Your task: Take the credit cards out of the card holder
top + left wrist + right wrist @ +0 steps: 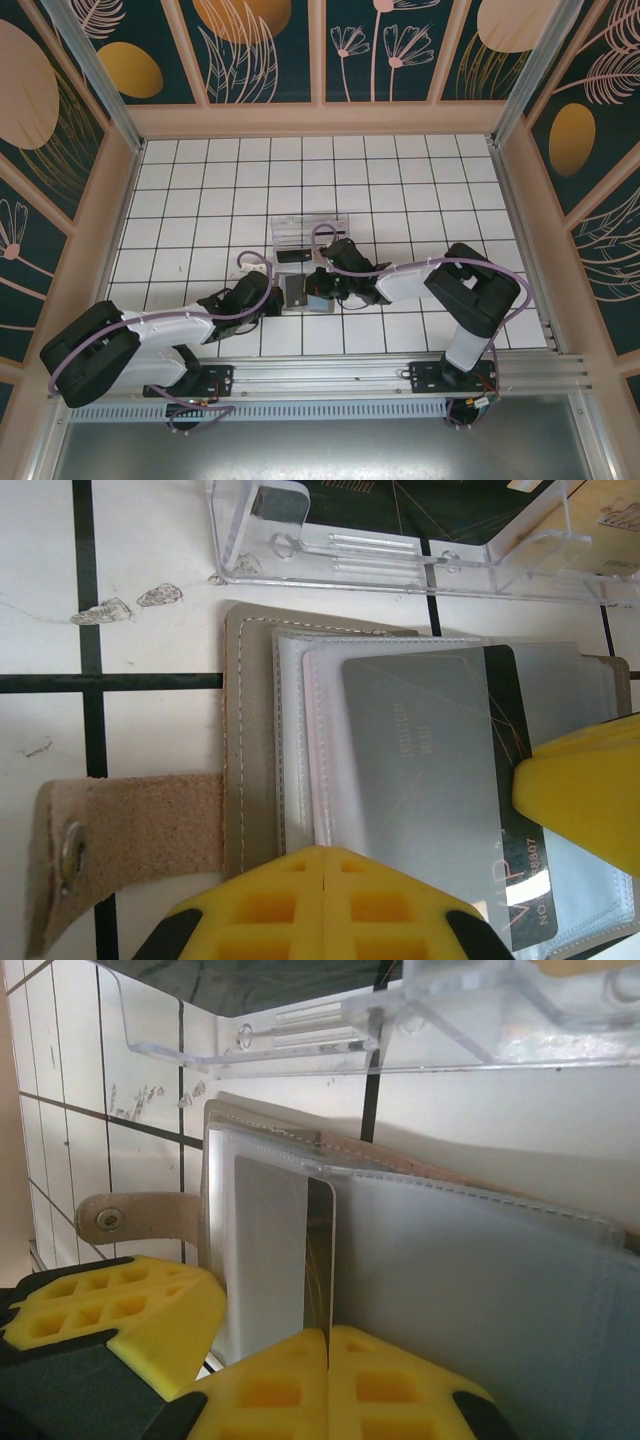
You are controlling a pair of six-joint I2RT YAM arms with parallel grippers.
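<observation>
The card holder (250, 730) lies open on the white tiles, its tan tab (140, 825) pointing left and its clear sleeves showing. A grey and black credit card (430, 770) sticks partway out of a sleeve. My left gripper (335, 855) is shut, its yellow tips resting on the holder's near sleeve edge; I cannot tell whether they pinch it. My right gripper (328, 1332) is shut on the near edge of the credit card (320, 1250), beside the holder's sleeve (480, 1290). In the top view the holder (296, 290) sits between the left gripper (272, 298) and right gripper (322, 290).
A clear plastic tray (305, 232) stands just beyond the holder, close to its far edge (400, 555). Low beige walls border the tiled floor on three sides. The left gripper's yellow fingers (120, 1310) sit close to the left of the right gripper.
</observation>
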